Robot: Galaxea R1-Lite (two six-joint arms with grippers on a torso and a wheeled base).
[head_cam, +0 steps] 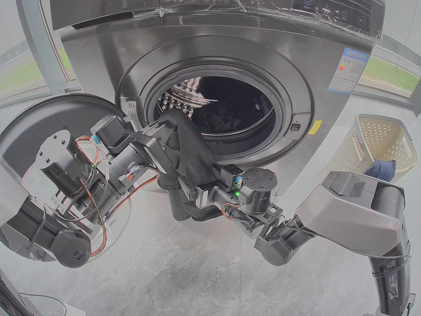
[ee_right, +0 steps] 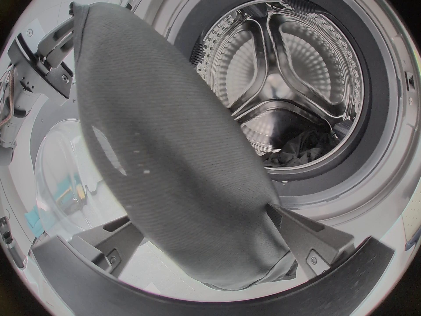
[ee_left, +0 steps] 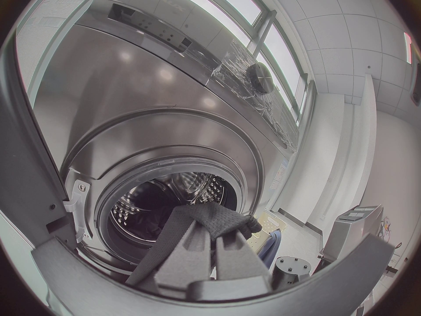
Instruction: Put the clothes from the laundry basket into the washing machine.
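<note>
— Status on the garment?

— I'm holding a dark garment [head_cam: 193, 150] up between both arms, directly in front of the washing machine [head_cam: 245, 44]. Its top corner sits at the lip of the machine's opening, and the rest hangs down below that opening.

— Left side?

— The left gripper [ee_left: 215, 235] has its jaws together, clamped on the garment's upper corner, just at the left rim of the machine's opening.

— And the right?

— The right gripper [ee_right: 201, 216] is lower, beneath the opening. Its jaws stand wide apart with the cloth lying between them, and I can see it touching one of them.

— Anything inside the machine?

— I see a dark heap of clothes [ee_right: 302, 148] at the bottom of the drum [ee_right: 280, 53]. The door [head_cam: 48, 119] is swung wide open to the left of the machine.

— Basket?

— The laundry basket [head_cam: 397, 123] stands near the machine's right front corner, with a blue piece of clothing [head_cam: 381, 170] in it.
</note>
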